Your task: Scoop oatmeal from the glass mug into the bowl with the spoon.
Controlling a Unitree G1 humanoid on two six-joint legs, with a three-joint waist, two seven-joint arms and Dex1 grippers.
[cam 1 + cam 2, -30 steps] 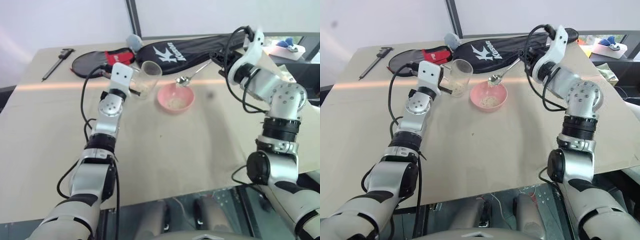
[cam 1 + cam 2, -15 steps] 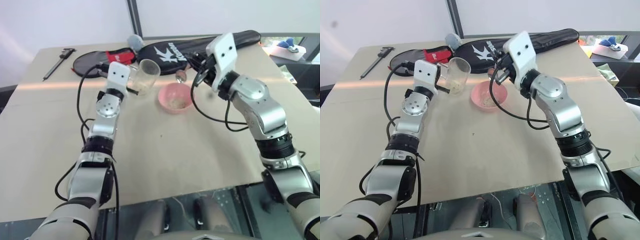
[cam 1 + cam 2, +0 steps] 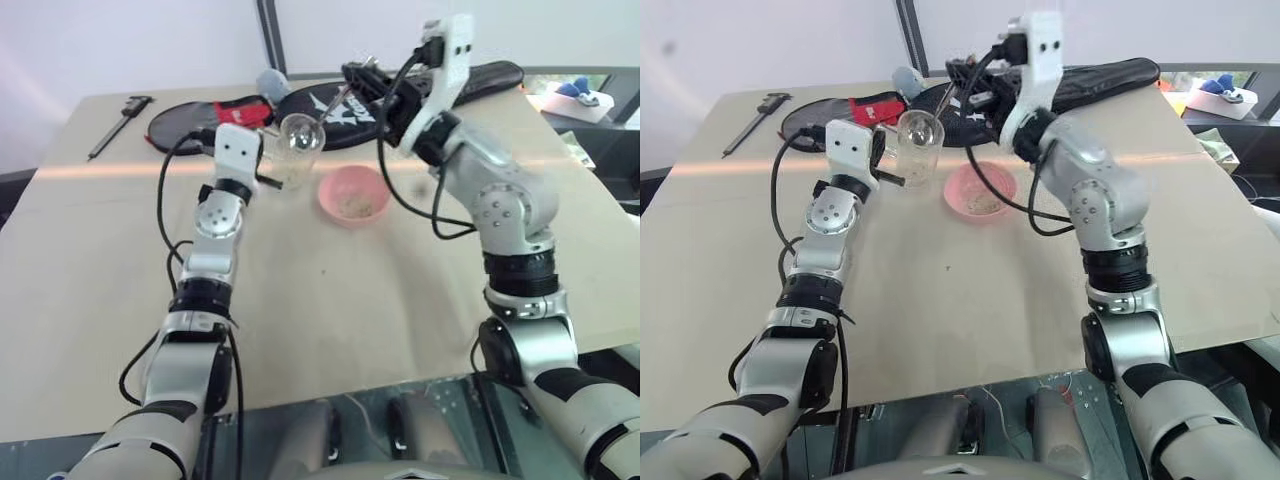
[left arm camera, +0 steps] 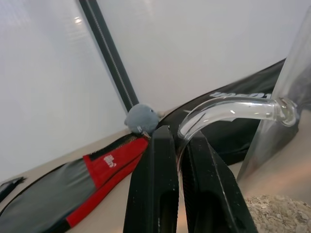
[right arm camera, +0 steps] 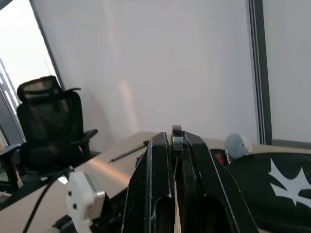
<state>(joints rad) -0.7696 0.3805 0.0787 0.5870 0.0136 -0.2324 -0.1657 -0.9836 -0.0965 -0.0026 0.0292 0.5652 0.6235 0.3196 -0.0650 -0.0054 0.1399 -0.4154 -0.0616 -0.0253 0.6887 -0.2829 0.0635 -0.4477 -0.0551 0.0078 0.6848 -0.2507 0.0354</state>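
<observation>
left arm: stretched forward, left gripper (image 4: 177, 145) clamped tight
right arm: raised, bent leftward, right gripper (image 5: 174, 141) clamped tight

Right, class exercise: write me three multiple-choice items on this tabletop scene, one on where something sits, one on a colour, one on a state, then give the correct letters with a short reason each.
1. Where does the bowl sit relative to the glass mug?
A. On the table, on the mug's right
B. Stacked inside the mug
C. On the black racket bag

2. What colour is the bowl?
A. Blue
B. Pink
C. Green

3. How is the glass mug held?
A. It stands free, untouched
B. The left gripper pinches its handle
C. The right gripper clasps its rim

Answers:
1 A: the bowl rests on the table to the right of the glass mug.
2 B: its rim and inside are plainly pink, with a little oatmeal in it.
3 B: the left gripper is shut on the mug's clear handle, while the right gripper grips the spoon.
</observation>
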